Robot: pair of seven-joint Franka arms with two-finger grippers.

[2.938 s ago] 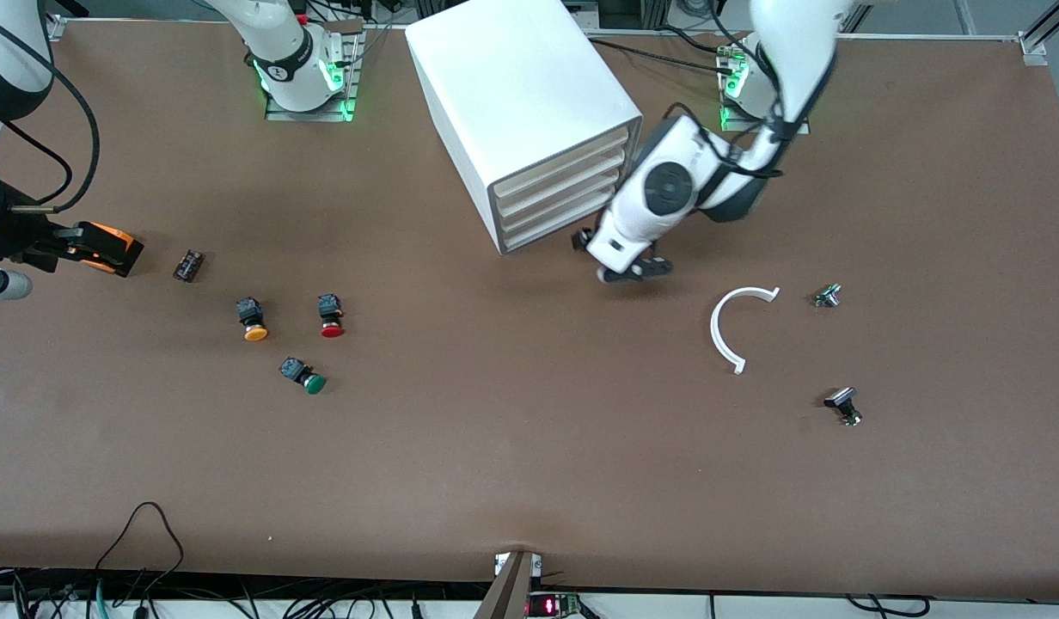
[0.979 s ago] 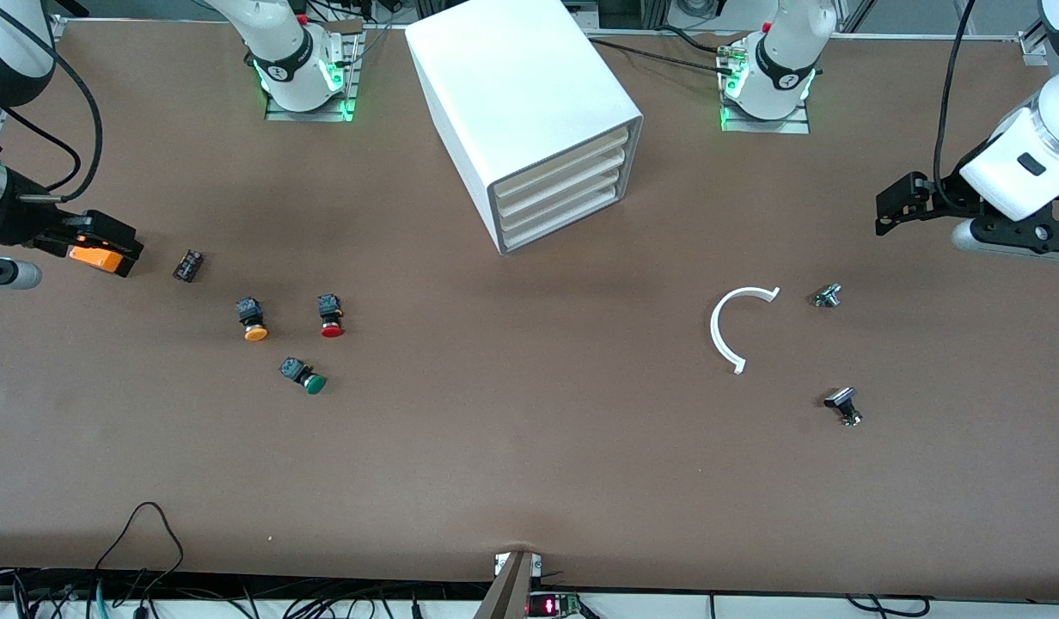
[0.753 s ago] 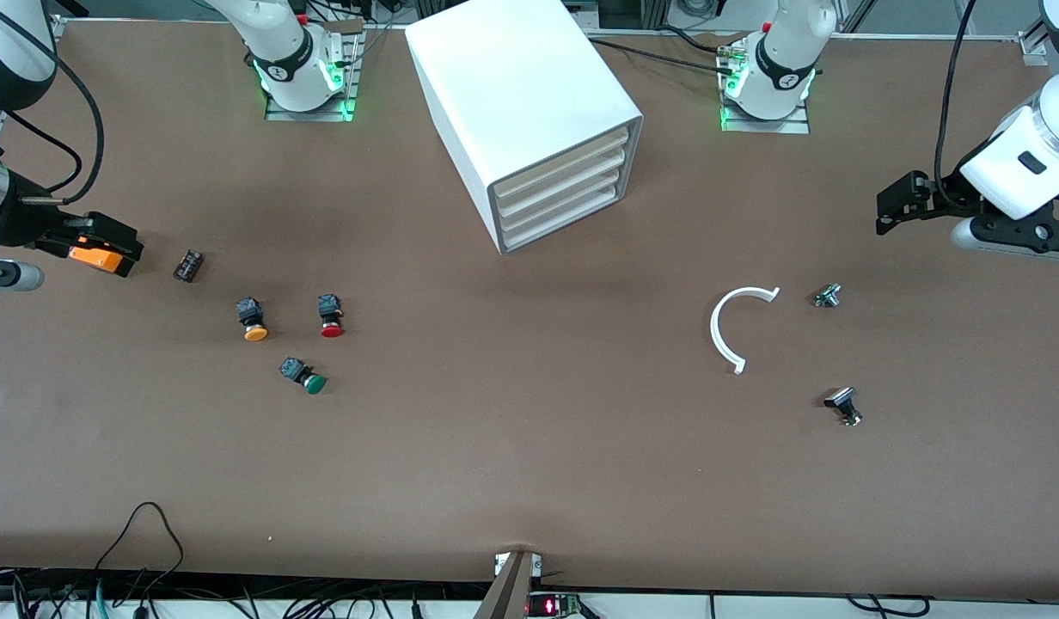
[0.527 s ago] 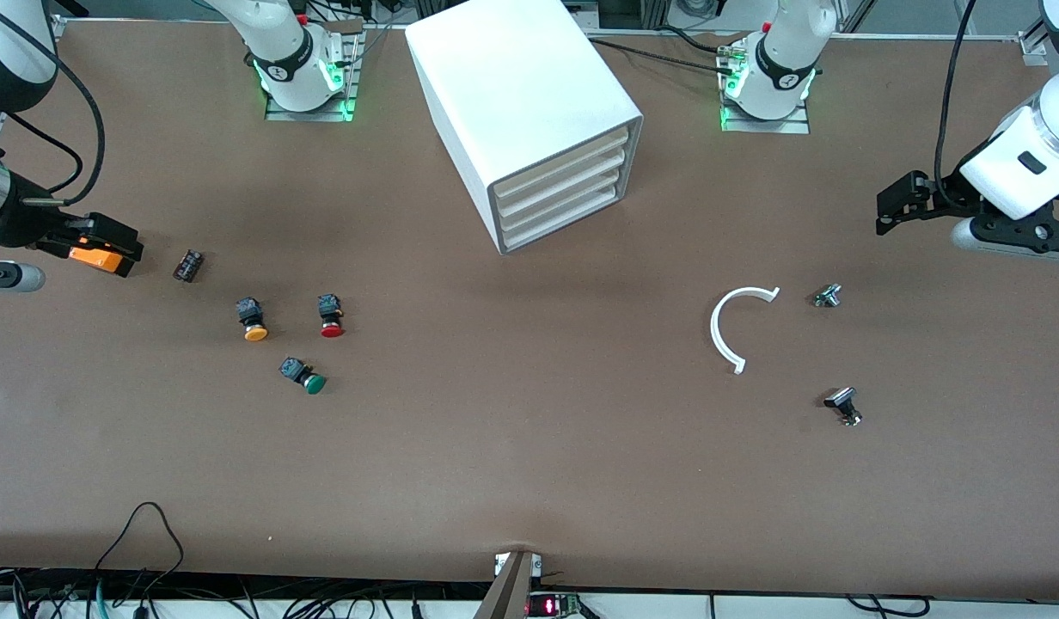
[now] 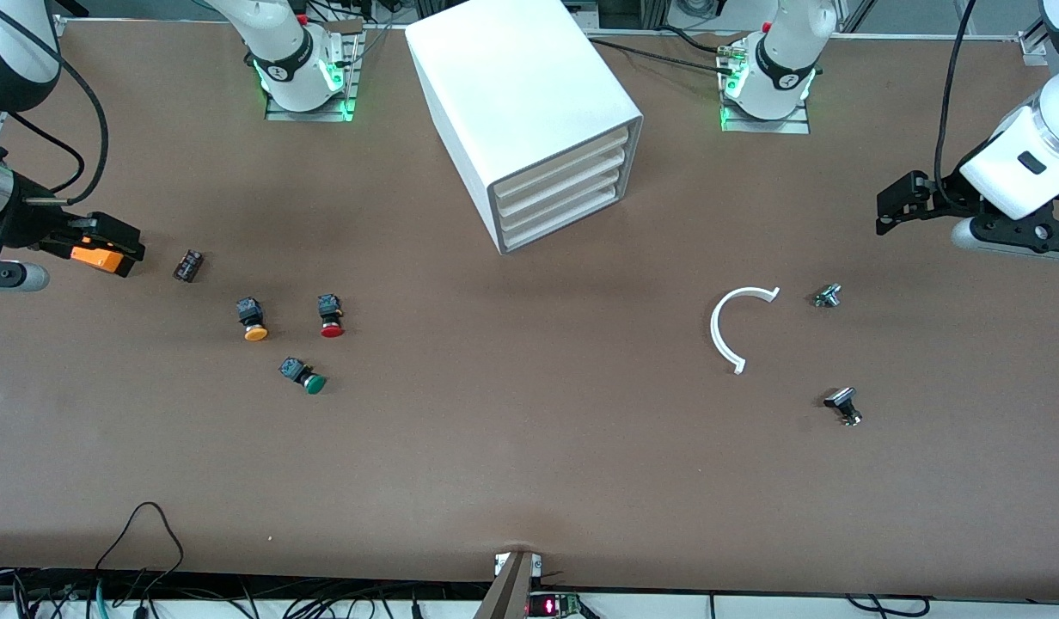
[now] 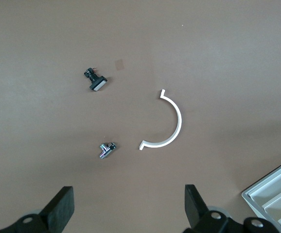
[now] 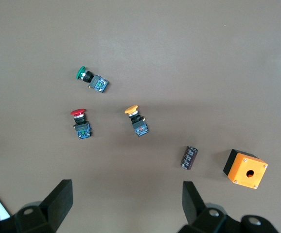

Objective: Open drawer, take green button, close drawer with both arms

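Big brown table fills the scene, evenly lit with soft shadows. Black cables trail off its near edge, and green lights glow at the mounts up top.

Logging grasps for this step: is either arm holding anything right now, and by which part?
Nothing is held. The left gripper and the right gripper both hang over the table, jaws wide apart and empty.

orange box, perhaps a capacitor, white arc.
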